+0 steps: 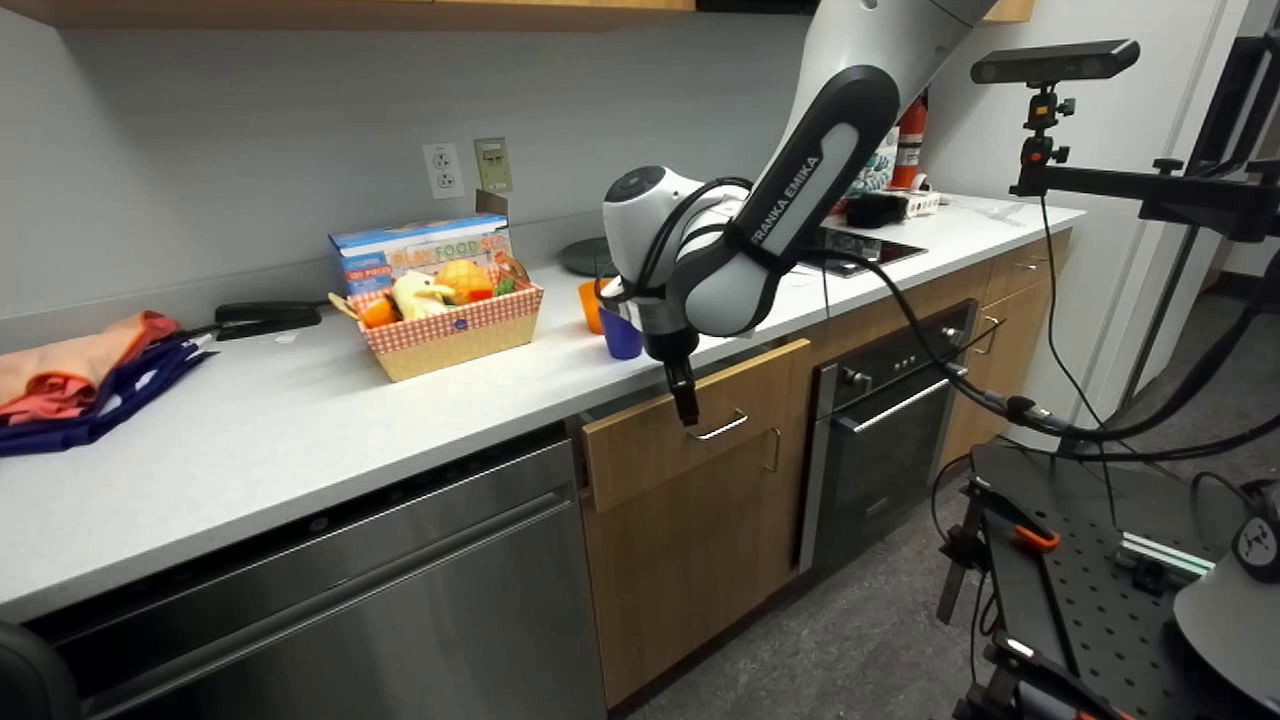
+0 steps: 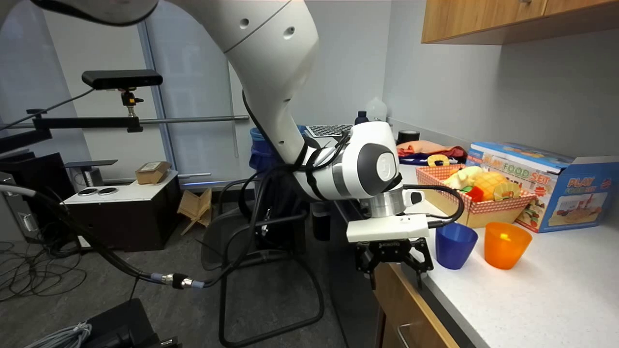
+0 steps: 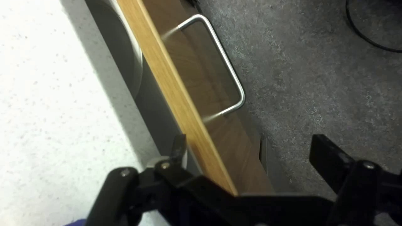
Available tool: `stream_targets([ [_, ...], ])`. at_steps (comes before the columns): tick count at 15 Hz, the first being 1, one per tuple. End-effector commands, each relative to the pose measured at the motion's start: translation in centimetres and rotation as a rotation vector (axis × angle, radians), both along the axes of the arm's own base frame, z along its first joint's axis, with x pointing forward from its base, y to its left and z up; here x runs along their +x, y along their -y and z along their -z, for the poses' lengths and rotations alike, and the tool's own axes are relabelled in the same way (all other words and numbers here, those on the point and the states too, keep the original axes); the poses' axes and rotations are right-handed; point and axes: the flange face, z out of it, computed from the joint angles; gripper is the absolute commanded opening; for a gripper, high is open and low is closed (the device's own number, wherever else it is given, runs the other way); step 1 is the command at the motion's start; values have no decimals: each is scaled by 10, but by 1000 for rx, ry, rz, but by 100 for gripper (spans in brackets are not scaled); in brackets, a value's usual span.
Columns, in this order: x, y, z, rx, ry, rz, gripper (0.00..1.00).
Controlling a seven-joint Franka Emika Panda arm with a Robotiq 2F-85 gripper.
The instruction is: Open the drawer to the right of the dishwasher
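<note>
Far left on the counter [image 1: 280,400], one heap of orange and navy cloths [image 1: 85,375] is lying. One dishwasher [image 1: 400,600] is standing closed below, near left. Going right, one gingham-trimmed basket [image 1: 460,345] is holding several play-food pieces [image 1: 465,282] (too jumbled to count), one food-set box [image 1: 420,243] is standing behind it, and two wall plates [image 1: 443,170] are showing above. Next, one orange cup [image 2: 507,246] and one blue cup [image 2: 454,246] are standing upright side by side, two in all. One drawer [image 1: 640,450], just right of the dishwasher, is sitting partly open, its one silver bar handle [image 1: 720,428] facing out. One robot arm [image 1: 830,160] is hanging over from the right; its gripper [image 3: 249,138] is straddling the drawer front [image 3: 176,91], two fingers [image 3: 179,147] spread wide, gripping nothing: one is pointing down at the gap behind the front, one is hanging outside over the floor [image 3: 314,78]. Touching the wood or not, cannot tell. Below the drawer, one cabinet door [image 1: 690,560] is showing one handle. Right of that, one black-fronted oven [image 1: 885,460] is standing, one cooktop [image 1: 890,250] above.
</note>
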Motion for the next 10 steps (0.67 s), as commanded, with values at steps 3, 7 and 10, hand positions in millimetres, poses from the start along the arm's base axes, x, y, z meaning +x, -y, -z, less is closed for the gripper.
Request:
stream_targets([
  [3, 8, 4, 7, -6, 4, -19, 100],
  [7, 15, 3, 13, -23, 4, -25, 100],
  [10, 17, 12, 21, -19, 4, -23, 100],
])
